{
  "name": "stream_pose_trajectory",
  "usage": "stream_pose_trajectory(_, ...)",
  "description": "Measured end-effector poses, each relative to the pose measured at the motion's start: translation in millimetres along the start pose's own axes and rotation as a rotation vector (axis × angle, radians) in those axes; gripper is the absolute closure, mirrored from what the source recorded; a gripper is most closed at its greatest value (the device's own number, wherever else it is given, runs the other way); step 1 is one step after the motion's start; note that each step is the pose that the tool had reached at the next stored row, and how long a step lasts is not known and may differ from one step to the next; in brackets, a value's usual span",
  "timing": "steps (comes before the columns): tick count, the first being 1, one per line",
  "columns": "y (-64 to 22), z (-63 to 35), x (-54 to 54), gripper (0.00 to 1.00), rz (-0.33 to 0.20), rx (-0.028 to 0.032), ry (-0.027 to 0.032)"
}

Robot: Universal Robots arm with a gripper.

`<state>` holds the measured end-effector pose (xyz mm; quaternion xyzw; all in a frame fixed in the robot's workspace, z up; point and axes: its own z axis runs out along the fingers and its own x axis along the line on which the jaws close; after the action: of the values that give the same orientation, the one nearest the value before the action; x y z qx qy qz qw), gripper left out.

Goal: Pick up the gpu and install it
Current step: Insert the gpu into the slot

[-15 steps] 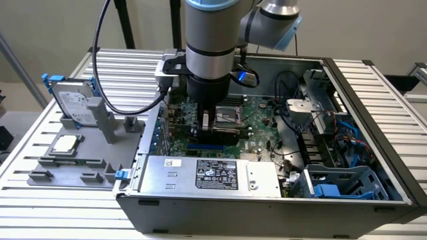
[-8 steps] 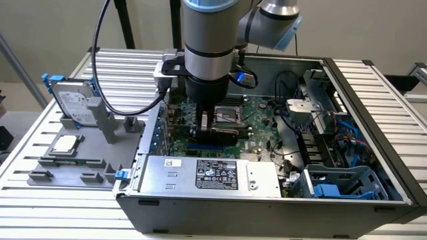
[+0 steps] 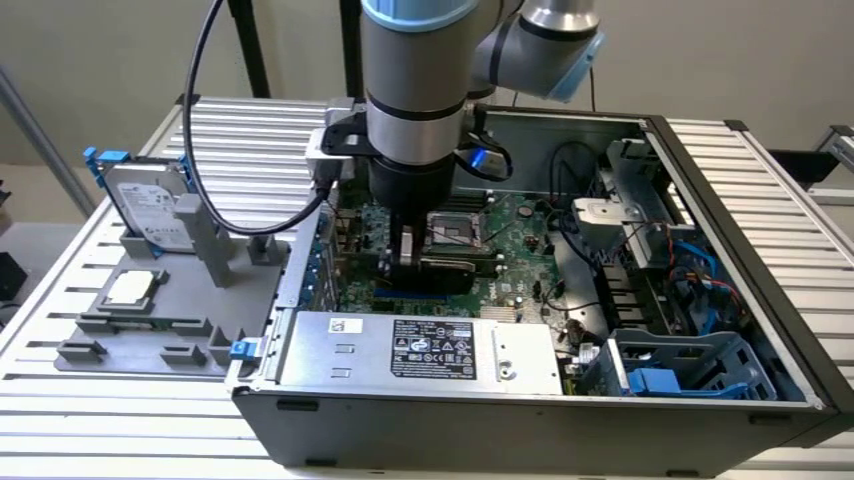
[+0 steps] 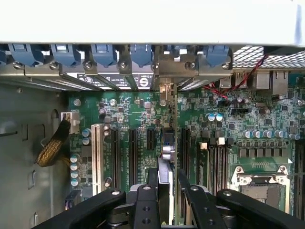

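Inside the open computer case (image 3: 747, 200), my gripper (image 3: 424, 252) is low over the green motherboard (image 3: 518, 225). It is shut on the gpu (image 3: 443, 268), a thin dark card held on edge. In the wrist view the gpu (image 4: 166, 162) runs edge-on from between my black fingers (image 4: 145, 202) toward the rear wall. Its silver end bracket (image 4: 170, 71) sits at the row of blue slot clips. The card stands along one of the black expansion slots (image 4: 183, 148) of the motherboard (image 4: 128, 107). Whether its lower edge is seated in the slot is hidden.
A silver power supply (image 3: 414, 348) fills the case's near side, with a blue drive cage (image 3: 681, 370) beside it. The CPU socket (image 4: 259, 181) lies close by. Outside the case, on the exterior view's left, a hard drive in a blue frame (image 3: 147, 205) stands on grey fixtures (image 3: 147, 320).
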<state>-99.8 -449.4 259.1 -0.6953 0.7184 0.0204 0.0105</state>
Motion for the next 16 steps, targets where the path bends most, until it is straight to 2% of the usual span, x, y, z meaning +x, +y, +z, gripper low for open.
stream_pose_trajectory(10,0.2,3.8,0.0,1.0,0.0,0.0006,-0.001)
stream_pose_trajectory(16,0.8,3.8,0.0,1.0,0.0,-0.0007,0.0003)
